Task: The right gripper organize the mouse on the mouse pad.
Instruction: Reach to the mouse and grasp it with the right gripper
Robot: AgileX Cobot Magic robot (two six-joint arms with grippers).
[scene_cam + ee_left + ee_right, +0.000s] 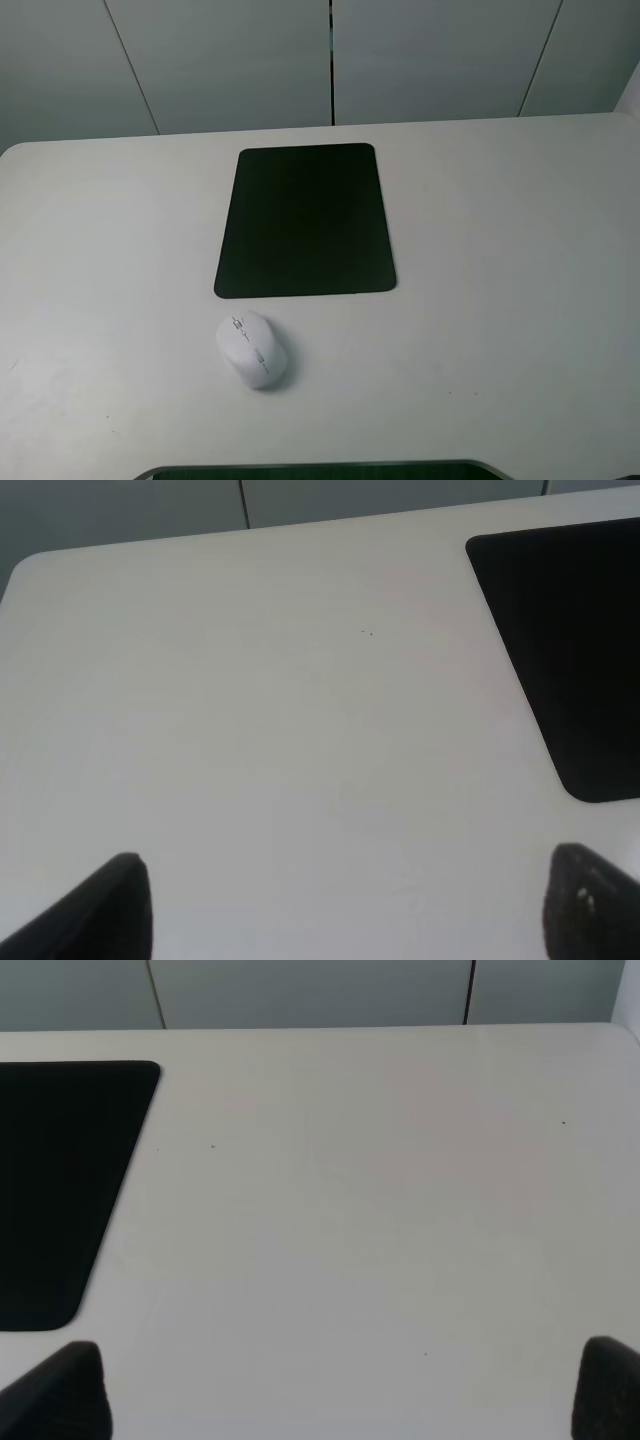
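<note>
Lying on white table (500, 300) by grey panels (220, 60): mouse pad (305, 220), mouse (251, 348).

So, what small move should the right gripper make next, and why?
Probably swing the right gripper toward the small white oval mouse. Its jaws stand open over bare white table, the mouse is absent from the right wrist view, and it lies off the flat black rectangular mouse pad, just in front of the pad's near edge.

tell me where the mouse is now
In the high view the mouse sits on the table just off the near left corner of the mouse pad, not on it.
</note>
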